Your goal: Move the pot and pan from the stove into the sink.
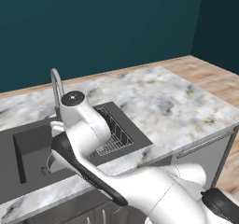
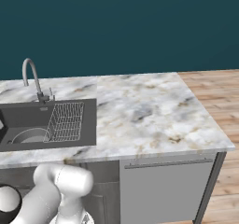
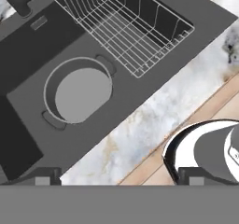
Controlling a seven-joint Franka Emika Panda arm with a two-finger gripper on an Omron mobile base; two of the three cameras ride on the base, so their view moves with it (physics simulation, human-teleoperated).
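Pot [image 3: 78, 90] sat upright in sink [image 3: 28, 55], directly below and ahead of gripper [image 3: 119, 177], beside wire rack [image 3: 126, 27]. Fingers wide apart, holding nothing; pan's direction unknown.

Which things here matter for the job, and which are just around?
Job: pot, sitting in the sink; open gripper above.
Just around: wire rack, tap, marble counter, cabinet front.

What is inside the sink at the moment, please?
The pot sits on the sink floor, upright and empty, beside the wire rack. In the left base view the arm covers much of the basin.
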